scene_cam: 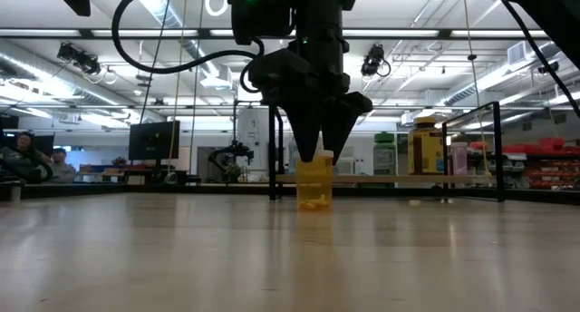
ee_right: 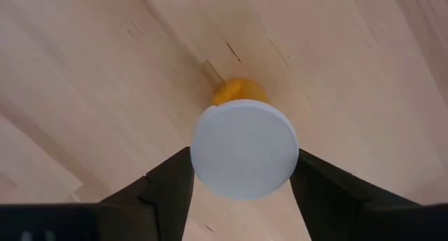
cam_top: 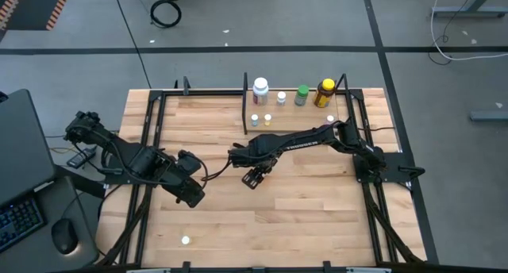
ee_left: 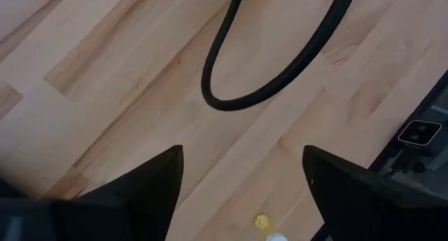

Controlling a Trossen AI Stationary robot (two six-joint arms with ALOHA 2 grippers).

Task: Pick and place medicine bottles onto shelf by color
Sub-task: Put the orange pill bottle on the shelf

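**Clerk:** Two arms, listed first. Right arm reaches from the shelf [cam_top: 295, 111] side out over the table [cam_top: 317, 217], wrist pointing straight down, probably so its fingers drop past the cap squarely.

**Checker:** Its gripper?

**Clerk:** Right gripper [cam_top: 255, 178] straddles the orange bottle [scene_cam: 314, 183], fingers at either side of the white cap [ee_right: 244, 148]; a firm grip I cannot confirm. Bottle stands upright, well in front of the shelf.

**Checker:** Other arm?

**Clerk:** Left gripper [cam_top: 191, 194] waits, fingers spread, empty, farther from the shelf.
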